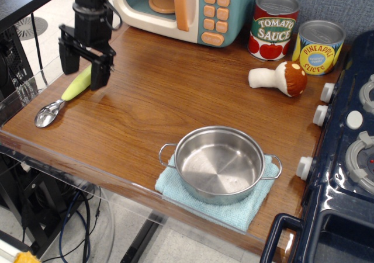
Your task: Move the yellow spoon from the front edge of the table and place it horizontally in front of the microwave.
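I have only the one view to work from, the fixed camera looking down across the tabletop (175,93).

In it, the yellow spoon (63,97) lies near the tabletop's left edge, toward the front-left corner. Its metal bowl points to that corner and its pale handle angles up toward the back. It rests flat on the wood, so nothing has been lifted yet.

My gripper (85,71) hangs over the upper end of the handle. The fingers (101,75) are spread apart, one on each side of the handle, with the middle of the handle showing in the gap between them. I can't tell from this angle whether the tips touch the wood or sit just above it, and I see no contact with the spoon itself. I read this as the approach finished and the grasp not yet made.

The microwave (187,9) stands along the back edge, toward the back-left corner, its teal front facing the open wood. The strip of tabletop in front of it looks free, so the drop spot should be usable. The pot (219,163) on its blue cloth (175,187) sits by the front edge, well apart from the route, and the two cans (274,26) and the toy mushroom (280,78) stay off toward the back-right corner.

By my estimate the task is in its early part: closing on the handle, lifting, carrying toward the back edge, turning the spoon sideways and releasing are all left to do.
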`<state>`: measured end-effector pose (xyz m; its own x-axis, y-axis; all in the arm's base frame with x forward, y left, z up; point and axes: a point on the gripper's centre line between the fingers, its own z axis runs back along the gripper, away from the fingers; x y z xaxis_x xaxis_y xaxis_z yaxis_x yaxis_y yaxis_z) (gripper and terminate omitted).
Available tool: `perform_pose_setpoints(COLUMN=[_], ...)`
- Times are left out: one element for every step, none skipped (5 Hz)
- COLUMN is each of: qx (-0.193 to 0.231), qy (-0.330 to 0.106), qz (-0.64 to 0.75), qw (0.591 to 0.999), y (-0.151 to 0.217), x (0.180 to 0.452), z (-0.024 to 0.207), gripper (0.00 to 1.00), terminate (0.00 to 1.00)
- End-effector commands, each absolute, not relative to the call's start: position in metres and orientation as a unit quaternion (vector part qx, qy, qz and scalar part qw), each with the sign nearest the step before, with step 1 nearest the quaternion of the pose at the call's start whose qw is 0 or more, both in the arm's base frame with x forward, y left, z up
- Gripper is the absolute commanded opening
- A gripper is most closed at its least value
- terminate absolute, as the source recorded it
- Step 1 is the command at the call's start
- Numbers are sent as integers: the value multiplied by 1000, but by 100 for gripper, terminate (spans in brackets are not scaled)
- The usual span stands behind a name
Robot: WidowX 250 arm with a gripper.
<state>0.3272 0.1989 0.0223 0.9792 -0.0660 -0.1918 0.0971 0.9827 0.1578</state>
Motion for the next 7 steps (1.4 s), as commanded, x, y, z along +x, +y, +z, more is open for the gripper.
perform_pose_setpoints(qx=[81, 85, 86, 99, 136, 176, 188], qy=[75, 71, 67, 60, 44, 0, -42], qz=[-30, -24, -21, -41, -77, -134, -222], qw=[993, 994, 994, 992, 987, 975, 956], y=[190, 193, 193, 193, 191, 180, 157], x=[317, 317, 316, 315, 317, 328, 343], z=[32, 35, 36, 47, 72, 106, 126], gripper=[0, 0, 0, 0, 0, 0, 0], terminate=[0, 0, 0, 0, 0, 0, 0])
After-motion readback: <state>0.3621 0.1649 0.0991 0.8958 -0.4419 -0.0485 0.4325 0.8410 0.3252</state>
